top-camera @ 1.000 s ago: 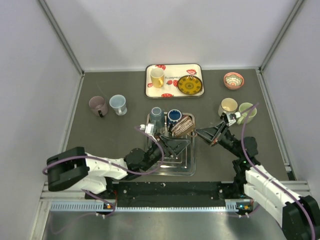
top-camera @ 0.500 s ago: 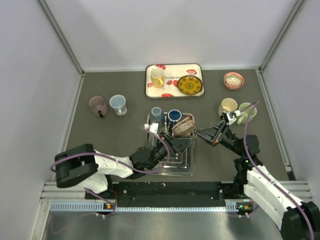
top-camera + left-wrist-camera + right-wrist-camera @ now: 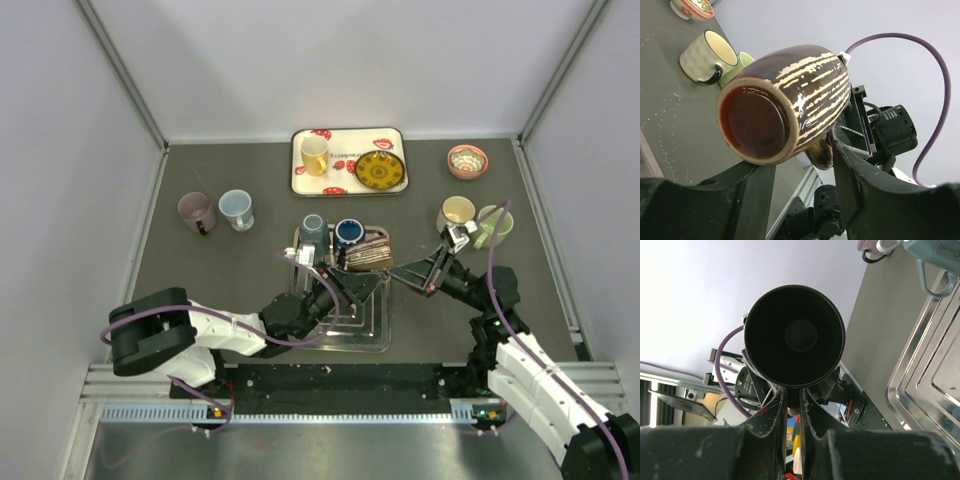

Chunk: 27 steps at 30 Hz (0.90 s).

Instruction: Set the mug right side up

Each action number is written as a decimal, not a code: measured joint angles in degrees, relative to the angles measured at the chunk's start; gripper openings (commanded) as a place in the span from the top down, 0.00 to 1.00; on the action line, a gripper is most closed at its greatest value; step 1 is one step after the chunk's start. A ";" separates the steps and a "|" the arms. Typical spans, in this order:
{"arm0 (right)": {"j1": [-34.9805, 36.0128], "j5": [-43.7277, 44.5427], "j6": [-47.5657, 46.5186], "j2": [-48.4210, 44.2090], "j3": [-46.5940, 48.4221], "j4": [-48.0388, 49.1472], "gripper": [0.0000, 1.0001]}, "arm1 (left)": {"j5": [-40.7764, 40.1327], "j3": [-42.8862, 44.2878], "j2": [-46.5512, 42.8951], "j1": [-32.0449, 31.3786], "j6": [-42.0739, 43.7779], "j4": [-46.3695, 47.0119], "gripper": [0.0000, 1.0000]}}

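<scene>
Left hand (image 3: 352,273) holds mug (image 3: 790,102) sideways between its fingers.

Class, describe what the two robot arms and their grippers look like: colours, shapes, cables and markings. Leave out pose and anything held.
Both the left arm and right arm have glossy white rounded shells joined by black joints, each trailed by a looping purple cable. The left gripper and right gripper are matt black, with two flat, scuffed fingers. No lettering is legible.

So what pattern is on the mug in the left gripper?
The mug is dark brown with cream streaks, clearest in the left wrist view.
</scene>
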 measured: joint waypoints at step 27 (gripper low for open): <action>-0.28 0.61 -8.90 -2.03 1.51 -5.70 1.00 | 2.36 1.95 0.00 0.98 -0.70 -1.25 1.00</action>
